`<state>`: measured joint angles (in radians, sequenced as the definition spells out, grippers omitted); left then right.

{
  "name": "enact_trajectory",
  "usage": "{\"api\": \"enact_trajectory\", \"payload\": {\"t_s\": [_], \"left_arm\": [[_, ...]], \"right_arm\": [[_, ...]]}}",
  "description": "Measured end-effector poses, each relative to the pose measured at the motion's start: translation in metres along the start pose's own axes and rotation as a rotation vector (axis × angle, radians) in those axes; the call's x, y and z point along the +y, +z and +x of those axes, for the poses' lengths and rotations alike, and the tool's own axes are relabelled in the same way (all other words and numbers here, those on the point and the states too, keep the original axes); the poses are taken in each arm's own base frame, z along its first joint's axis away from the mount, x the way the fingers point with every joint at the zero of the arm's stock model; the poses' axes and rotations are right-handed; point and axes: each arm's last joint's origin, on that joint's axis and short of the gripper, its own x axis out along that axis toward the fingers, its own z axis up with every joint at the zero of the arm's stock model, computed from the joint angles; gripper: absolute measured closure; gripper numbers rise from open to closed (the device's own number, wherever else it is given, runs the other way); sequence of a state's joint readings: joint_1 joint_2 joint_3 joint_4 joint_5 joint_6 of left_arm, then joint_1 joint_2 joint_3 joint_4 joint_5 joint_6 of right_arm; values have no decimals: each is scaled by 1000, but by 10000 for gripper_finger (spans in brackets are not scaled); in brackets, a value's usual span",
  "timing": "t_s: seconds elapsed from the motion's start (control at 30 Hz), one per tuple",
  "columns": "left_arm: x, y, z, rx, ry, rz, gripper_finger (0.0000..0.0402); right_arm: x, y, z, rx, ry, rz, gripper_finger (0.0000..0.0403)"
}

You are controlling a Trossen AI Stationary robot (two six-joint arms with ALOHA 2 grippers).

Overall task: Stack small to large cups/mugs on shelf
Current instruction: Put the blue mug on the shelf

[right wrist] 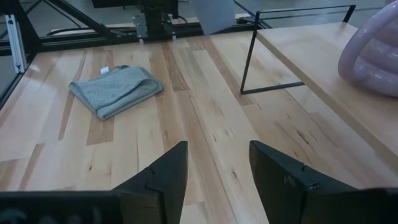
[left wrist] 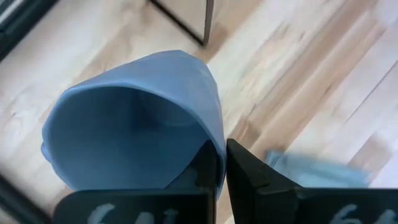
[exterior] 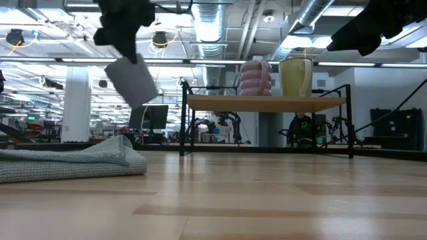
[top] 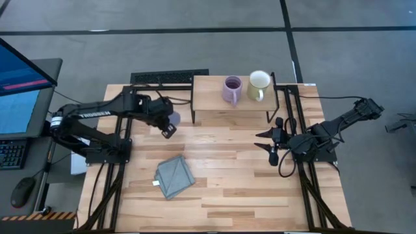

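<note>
My left gripper (top: 168, 126) is shut on the dusty blue mug (top: 173, 119), which hangs in the air (exterior: 131, 80) left of the shelf (top: 214, 104), above the table. The lavender mug (top: 232, 90) and the cream-white mug (top: 259, 85) stand side by side on the shelf board (exterior: 267, 103), lavender to the left. My right gripper (top: 268, 143) is open and holds nothing; it hovers over the table near the shelf's right legs, pointing toward the table's left. My left gripper holds the blue mug by its rim wall (left wrist: 214, 146), one finger inside the mouth and one finger (left wrist: 255, 177) outside. The mug is lifted clear of the table and sits tilted below the gripper (exterior: 120, 30); the handle does not show.
A folded grey-blue cloth (top: 174, 176) lies on the table's near-left part, also seen in the low view (exterior: 67, 160) and in the right wrist view (right wrist: 115, 90). Thin black legs (right wrist: 249, 62) carry the shelf. A monitor and keyboard sit beyond the table's left edge.
</note>
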<state>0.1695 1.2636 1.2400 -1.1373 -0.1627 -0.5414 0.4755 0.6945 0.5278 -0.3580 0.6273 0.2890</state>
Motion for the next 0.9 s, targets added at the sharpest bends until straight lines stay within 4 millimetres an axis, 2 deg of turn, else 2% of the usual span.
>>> {"api": "enact_trajectory", "payload": {"t_s": [0.27,0.5,0.7,0.9], "left_arm": [[-11,27,-26,-209,-157,-91,401],[-17,47,-59,-388,-264,-119,401],[-20,63,-85,-481,-268,-142,401],[-33,96,-101,-500,-240,-115,401]], "right_arm": [[0,-1,0,6,-2,-5,210],[-1,-4,0,37,-11,-28,210],[-2,-6,0,50,-15,-39,210],[-2,-7,0,62,-18,-47,210]]}}
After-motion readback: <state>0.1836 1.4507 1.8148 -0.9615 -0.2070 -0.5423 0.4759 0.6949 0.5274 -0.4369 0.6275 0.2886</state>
